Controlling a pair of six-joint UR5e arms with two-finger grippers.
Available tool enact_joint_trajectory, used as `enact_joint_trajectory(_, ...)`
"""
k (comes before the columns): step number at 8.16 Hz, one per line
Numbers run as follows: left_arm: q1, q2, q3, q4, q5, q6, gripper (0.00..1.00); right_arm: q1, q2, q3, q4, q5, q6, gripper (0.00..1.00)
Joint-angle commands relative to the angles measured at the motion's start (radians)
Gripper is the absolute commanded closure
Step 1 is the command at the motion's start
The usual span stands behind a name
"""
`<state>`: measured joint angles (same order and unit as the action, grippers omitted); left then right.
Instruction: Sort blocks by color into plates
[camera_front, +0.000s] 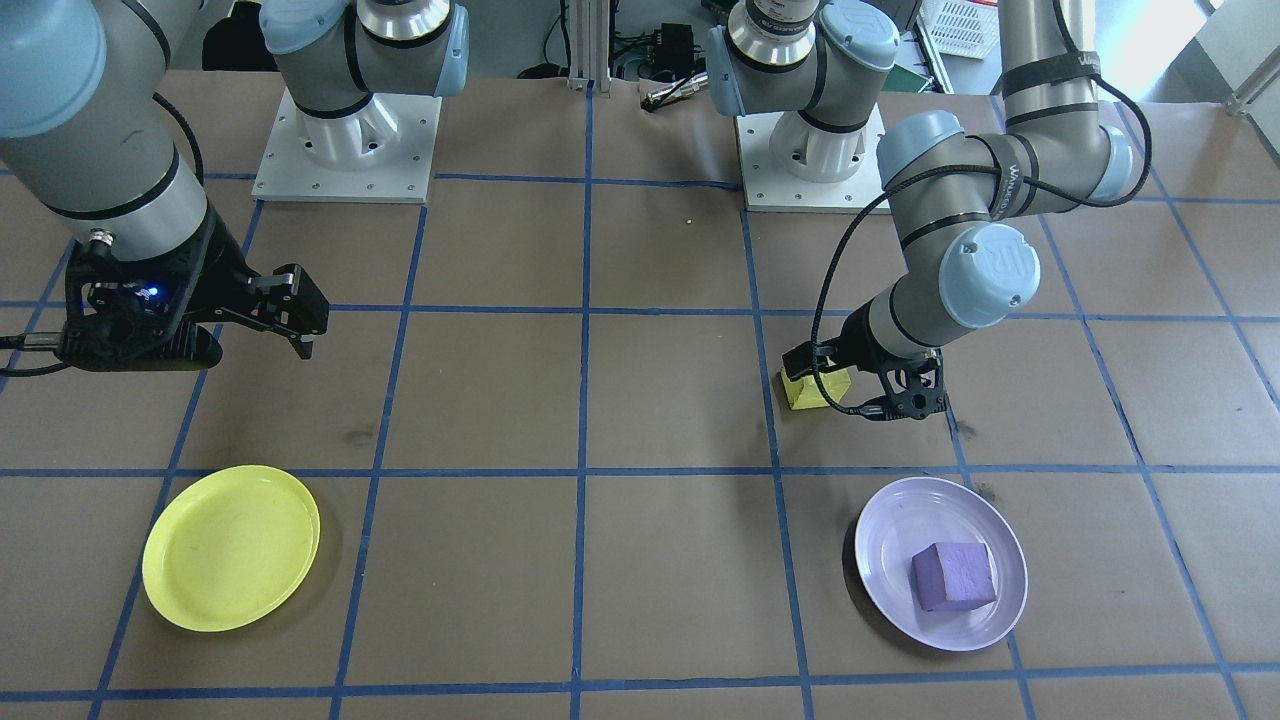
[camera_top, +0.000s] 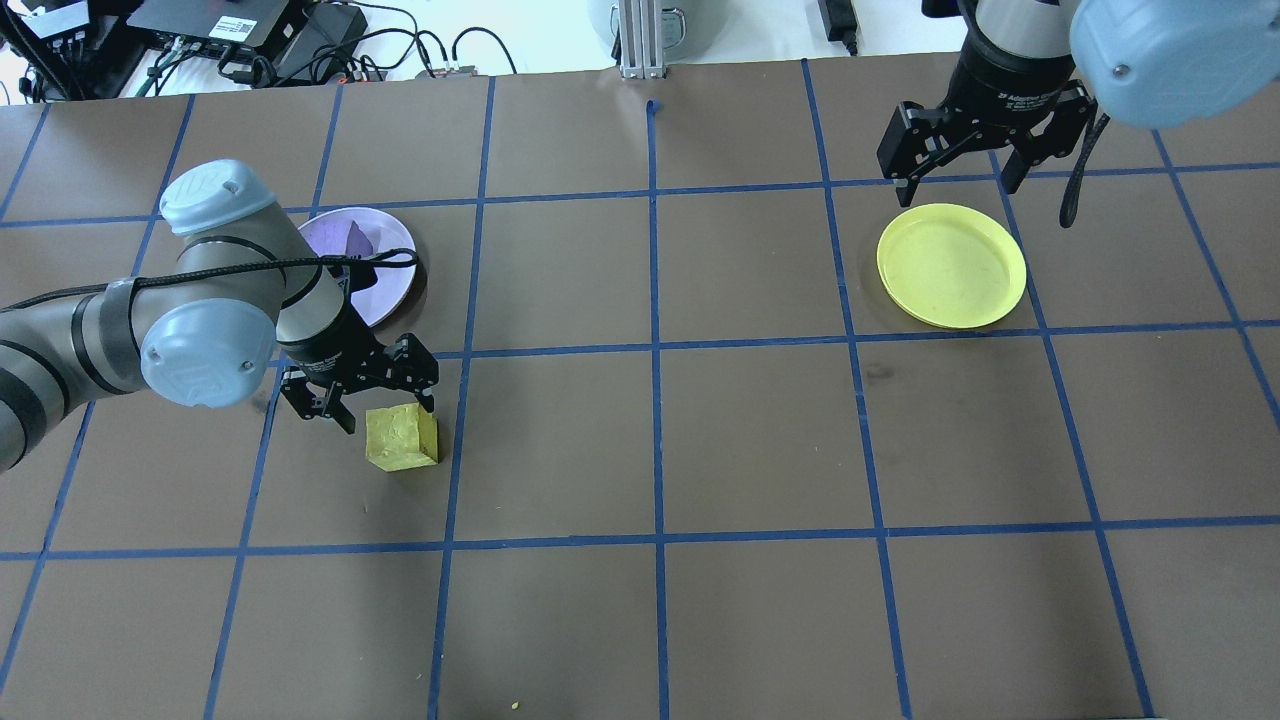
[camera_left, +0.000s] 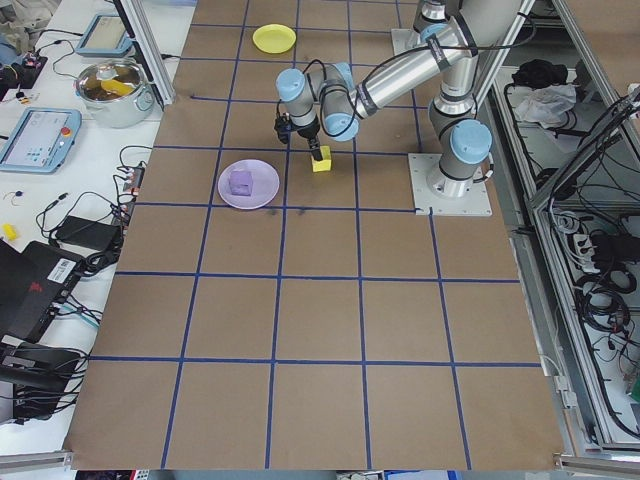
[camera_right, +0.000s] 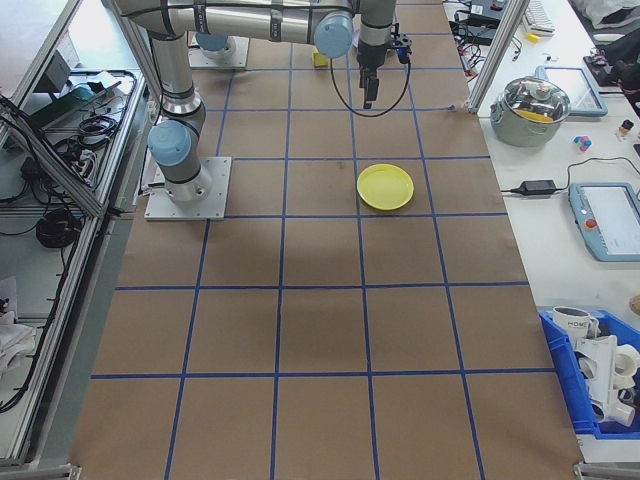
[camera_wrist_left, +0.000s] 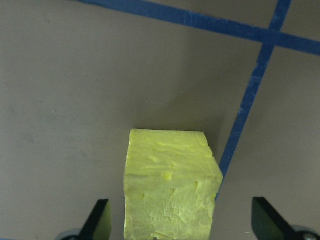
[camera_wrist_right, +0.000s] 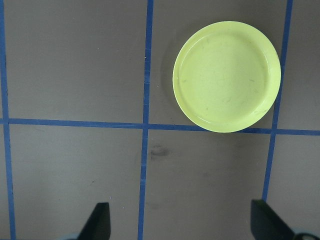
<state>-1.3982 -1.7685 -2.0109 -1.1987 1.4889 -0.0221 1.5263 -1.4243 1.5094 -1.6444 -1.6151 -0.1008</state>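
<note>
Jaws of the left gripper (camera_top: 385, 412) stand apart, low over the bench (camera_top: 700, 450), above the yellow block (camera_top: 401, 437), which rests on the paper beside a blue tape line. Jaws of the right gripper (camera_top: 958, 180) are likewise spread and empty, raised at the 12 o'clock edge of the yellow plate (camera_top: 951, 265). The purple block (camera_front: 952, 576) lies in the lavender plate (camera_front: 890, 530), at 11 o'clock from the yellow block in the overhead view.

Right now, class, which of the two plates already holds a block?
The lavender plate: the purple block lies in it, while the yellow plate holds nothing.
</note>
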Motion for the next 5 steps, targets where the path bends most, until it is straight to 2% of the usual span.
enact_joint_trajectory(1,-0.001,-0.026,-0.026,0.016,-0.001,0.001,0.0,0.0,0.001,0.0,0.002,0.0,0.0,0.0)
enact_joint_trajectory(4,-0.001,-0.066,-0.025,0.016,0.01,0.005,0.0,0.0,0.002,0.0,0.006,0.009,0.004,0.0)
enact_joint_trajectory(5,-0.001,-0.068,-0.025,0.014,0.011,0.008,0.28,0.0,0.002,0.0,0.008,0.014,0.009,0.0)
